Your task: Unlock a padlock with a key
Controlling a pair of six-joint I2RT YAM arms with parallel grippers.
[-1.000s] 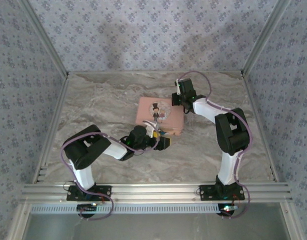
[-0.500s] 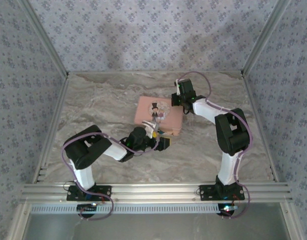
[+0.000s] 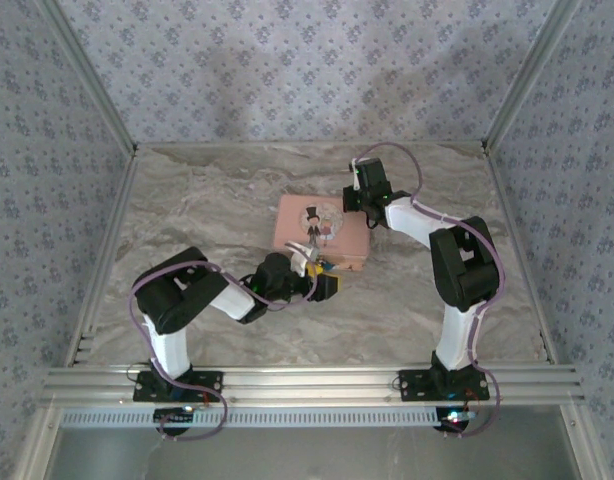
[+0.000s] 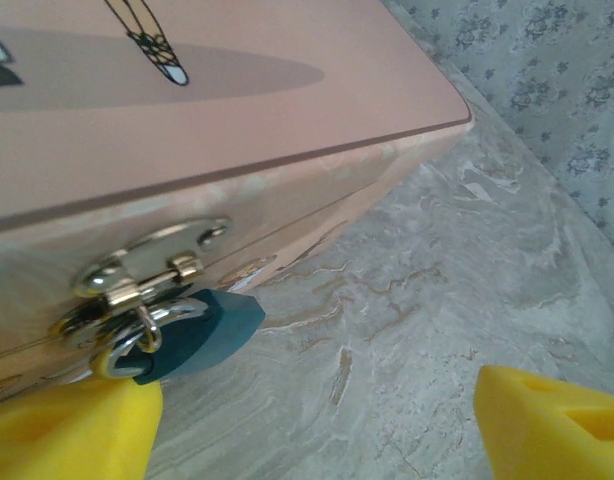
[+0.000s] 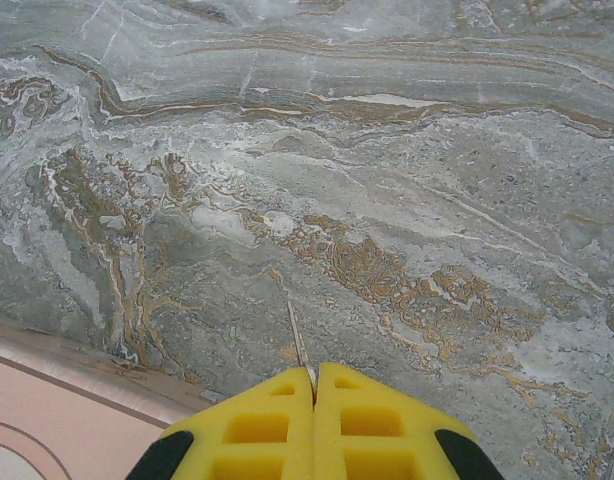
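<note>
Edging the left gripper [image 3: 322, 271] closer to the near edge of the pink tin [image 3: 297, 215], swinging its elbow slightly rightward, bringing one yellow finger [image 4: 72, 430] beside the padlock [image 4: 207, 325].

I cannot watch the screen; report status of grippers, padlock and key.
Left gripper open, at padlock on hasp of pink tin. Right gripper shut on key, over table.

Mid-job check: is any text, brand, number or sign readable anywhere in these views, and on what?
None can be read.
The pink tin carries only a cartoon picture; any lettering there is too small to tell.
The padlock shows no marking on its teal body.
</note>
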